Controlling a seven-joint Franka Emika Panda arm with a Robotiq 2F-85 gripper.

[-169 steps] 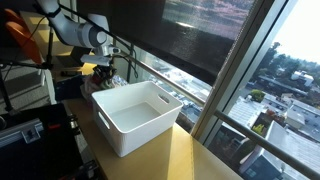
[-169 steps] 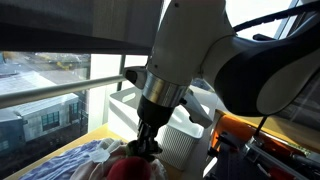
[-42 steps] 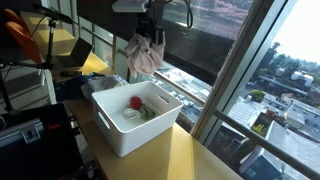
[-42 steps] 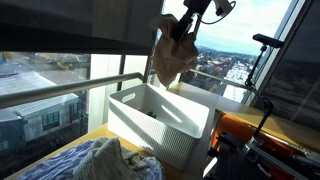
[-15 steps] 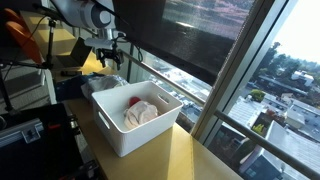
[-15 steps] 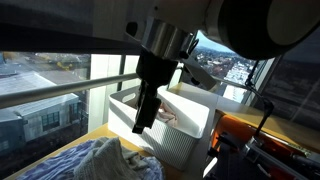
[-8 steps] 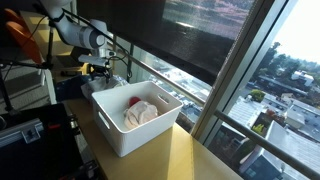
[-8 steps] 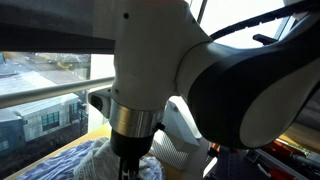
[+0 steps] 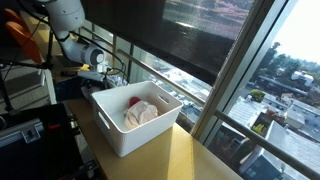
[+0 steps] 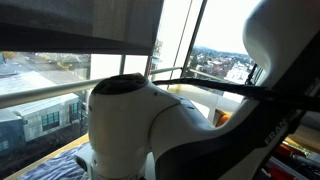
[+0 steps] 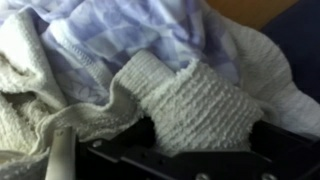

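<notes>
Jaws wide open, gripping nothing; you hold them right over a white knit cloth [image 11: 190, 105] in the wrist view, contact can't tell. Blue checked cloth [image 11: 130, 35] lies just behind it, cream towel [image 11: 30, 90] alongside. White bin [image 9: 120, 135] w/ pink cloth [image 9: 143, 114] sits near, on the table [image 9: 195, 160].

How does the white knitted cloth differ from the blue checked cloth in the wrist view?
The white knitted cloth is plain off-white; the blue checked cloth has pale blue and white checks. The knitted one looks thick and ribbed, the checked one thin and smooth. The knitted one fills the lower middle, the checked one the top. Both lie crumpled, touching.
</notes>
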